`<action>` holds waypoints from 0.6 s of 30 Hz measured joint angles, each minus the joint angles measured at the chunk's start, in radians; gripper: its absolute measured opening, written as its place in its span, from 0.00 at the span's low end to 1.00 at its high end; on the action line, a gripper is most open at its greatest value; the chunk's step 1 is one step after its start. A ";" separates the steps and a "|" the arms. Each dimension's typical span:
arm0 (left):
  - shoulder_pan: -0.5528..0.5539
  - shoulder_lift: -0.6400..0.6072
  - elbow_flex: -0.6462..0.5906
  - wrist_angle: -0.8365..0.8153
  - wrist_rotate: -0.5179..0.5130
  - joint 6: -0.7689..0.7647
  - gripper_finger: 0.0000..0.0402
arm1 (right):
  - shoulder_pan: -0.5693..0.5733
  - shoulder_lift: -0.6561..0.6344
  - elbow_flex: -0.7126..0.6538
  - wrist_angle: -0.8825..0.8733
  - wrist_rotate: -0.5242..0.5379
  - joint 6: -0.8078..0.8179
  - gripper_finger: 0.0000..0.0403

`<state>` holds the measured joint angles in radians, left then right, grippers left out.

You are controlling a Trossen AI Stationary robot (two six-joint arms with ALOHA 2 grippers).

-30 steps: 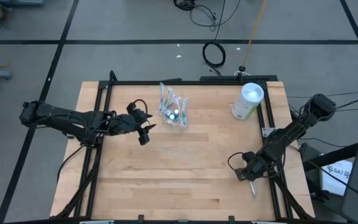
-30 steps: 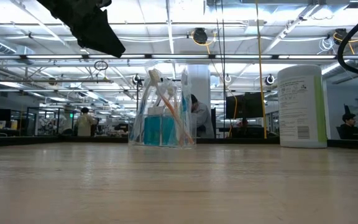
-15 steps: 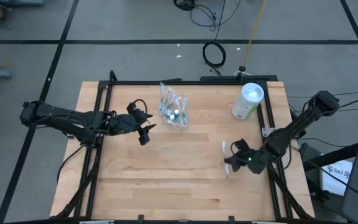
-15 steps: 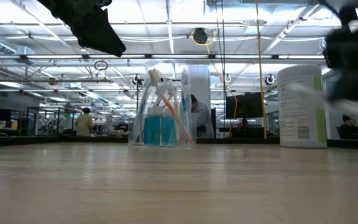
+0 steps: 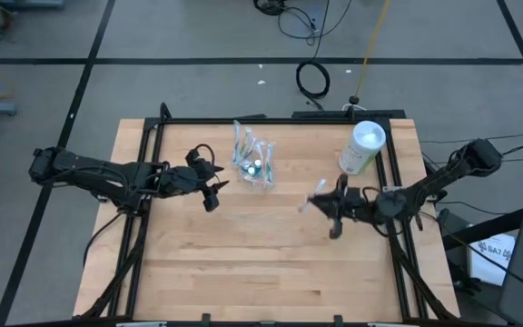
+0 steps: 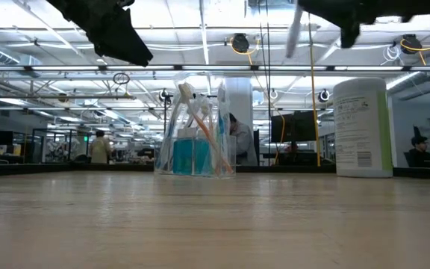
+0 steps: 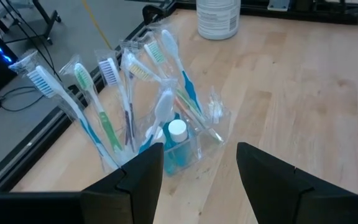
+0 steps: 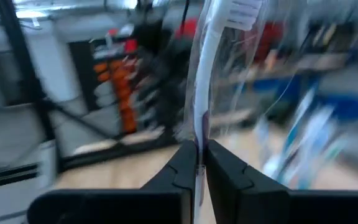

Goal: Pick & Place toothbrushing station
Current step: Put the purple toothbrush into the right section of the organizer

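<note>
- Near the back middle of the wooden table (image 5: 271, 245), a clear cup (image 5: 254, 169) is standing upright, packed with wrapped toothbrushes (image 7: 104, 106) leaning outward at different angles.
- Inside that cup, a teal tube (image 7: 174, 148) with a white cap is sitting among the brush handles.
- Well apart from the cup, a white canister (image 5: 363, 147) is standing upright by the table's back right corner.
- Left of the cup and near it, the left gripper (image 5: 211, 189) is hovering above the table with its jaws spread apart and grasping nothing; its wrist camera is looking past both fingers (image 7: 138, 180) straight at the cup.
- Right of the cup, the right gripper (image 5: 327, 205) is hanging in the air between cup and canister, its jaws clenched on one wrapped white toothbrush (image 5: 314, 193).
- From the right wrist camera, that toothbrush (image 8: 211, 62) is rising from between the closed fingers (image 8: 182, 168), bristle end farthest from the grip.
- From table height, the same brush (image 6: 294, 30) is showing high above the table, clear of the cup (image 6: 194, 138).
- Beyond the table, people are sitting at desks in a bright workshop.
</note>
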<state>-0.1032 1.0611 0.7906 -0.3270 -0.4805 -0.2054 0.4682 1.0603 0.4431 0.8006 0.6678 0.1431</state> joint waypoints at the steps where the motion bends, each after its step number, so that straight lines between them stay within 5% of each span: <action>1: 0.000 0.000 0.000 0.006 0.000 0.000 0.53 | -0.026 0.011 0.000 0.055 -0.003 -0.076 0.04; 9: 0.000 0.000 0.000 0.078 -0.001 0.049 0.53 | -0.263 0.209 0.007 0.350 -0.173 -0.285 0.04; 18: 0.001 0.000 0.000 0.098 -0.022 0.054 0.53 | -0.421 0.473 0.163 0.328 -0.227 -0.310 0.04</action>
<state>-0.1021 1.0611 0.7904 -0.2291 -0.5028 -0.1516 0.0473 1.5334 0.6063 1.1282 0.4406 -0.1669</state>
